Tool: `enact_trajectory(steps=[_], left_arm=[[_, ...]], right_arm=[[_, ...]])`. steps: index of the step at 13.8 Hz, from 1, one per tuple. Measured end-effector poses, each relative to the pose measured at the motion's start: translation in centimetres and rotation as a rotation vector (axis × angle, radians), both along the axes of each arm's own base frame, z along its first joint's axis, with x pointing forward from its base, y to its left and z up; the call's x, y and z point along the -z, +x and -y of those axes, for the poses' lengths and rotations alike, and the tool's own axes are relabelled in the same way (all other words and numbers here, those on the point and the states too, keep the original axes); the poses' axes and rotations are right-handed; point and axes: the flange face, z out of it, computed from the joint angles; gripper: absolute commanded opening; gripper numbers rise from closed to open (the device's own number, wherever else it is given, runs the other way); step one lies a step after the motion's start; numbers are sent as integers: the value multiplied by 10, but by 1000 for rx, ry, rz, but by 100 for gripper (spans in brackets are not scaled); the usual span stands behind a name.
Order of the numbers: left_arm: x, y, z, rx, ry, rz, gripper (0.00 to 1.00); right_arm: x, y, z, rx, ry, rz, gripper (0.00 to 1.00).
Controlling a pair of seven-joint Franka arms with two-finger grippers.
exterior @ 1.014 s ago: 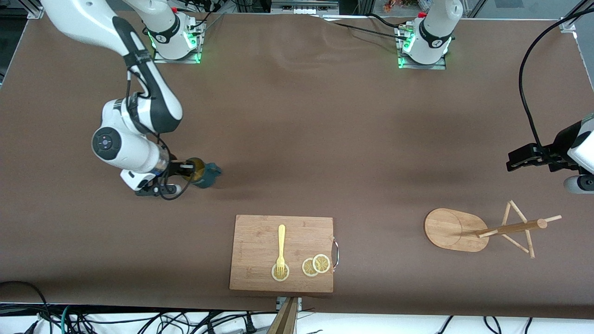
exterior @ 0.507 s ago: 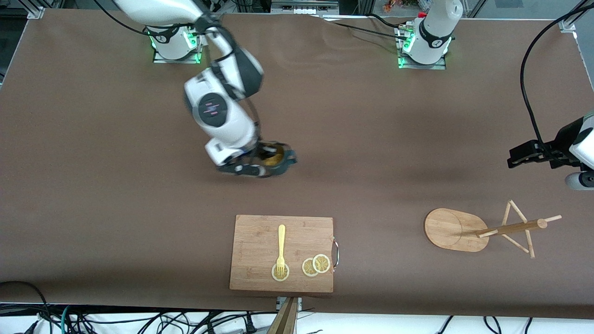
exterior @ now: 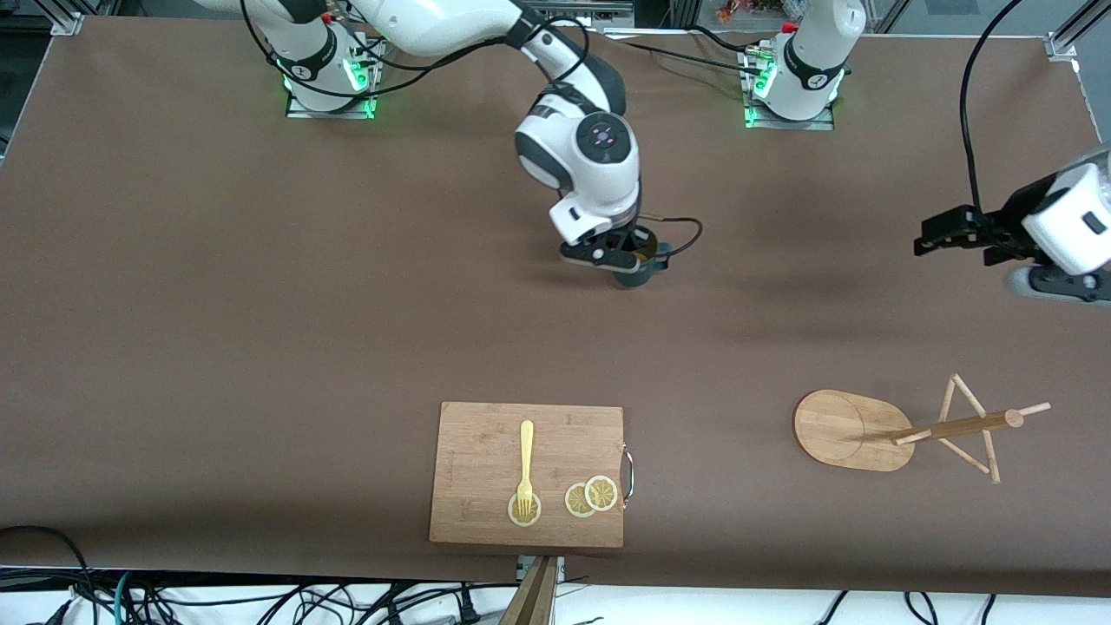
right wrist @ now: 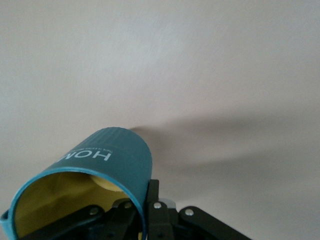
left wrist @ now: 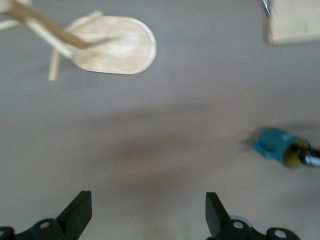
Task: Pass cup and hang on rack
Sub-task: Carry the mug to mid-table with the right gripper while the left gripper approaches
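Note:
My right gripper (exterior: 631,259) is shut on the rim of the teal cup (exterior: 643,269) and holds it above the bare middle of the table. In the right wrist view the cup (right wrist: 112,155) shows its ribbed wall and yellow inside, with one finger inside the rim and one outside (right wrist: 151,197). The cup also shows in the left wrist view (left wrist: 276,143). The wooden rack (exterior: 903,430) stands upright near the left arm's end, also seen in the left wrist view (left wrist: 112,46). My left gripper (exterior: 927,240) is open and empty, up in the air above that end of the table.
A bamboo cutting board (exterior: 486,451) with a yellow fork (exterior: 525,464) and lemon slices (exterior: 591,496) lies near the front camera's edge. Black cables hang near the left arm.
My right arm has swung the cup from the right arm's end of the table toward the middle. My left gripper has shifted slightly toward the bases.

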Motion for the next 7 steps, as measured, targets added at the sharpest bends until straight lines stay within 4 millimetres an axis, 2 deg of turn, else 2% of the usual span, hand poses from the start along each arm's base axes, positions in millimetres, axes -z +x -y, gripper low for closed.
enact_trajectory(steps=[2, 4, 5, 6, 7], left_arm=[[30, -7, -1, 227, -54, -49, 100], [57, -14, -1, 394, -115, -88, 100], [69, -18, 3, 463, -172, -96, 100], [80, -21, 6, 517, -237, -97, 100], [93, -24, 8, 571, -297, -88, 100]], right_arm=[[12, -18, -13, -7, -12, 5, 0], [17, -22, -17, -9, -9, 10, 0], [20, -22, -18, -8, -5, 13, 9], [24, -21, -17, -6, -3, 16, 34], [28, -20, -17, -4, -3, 17, 49]])
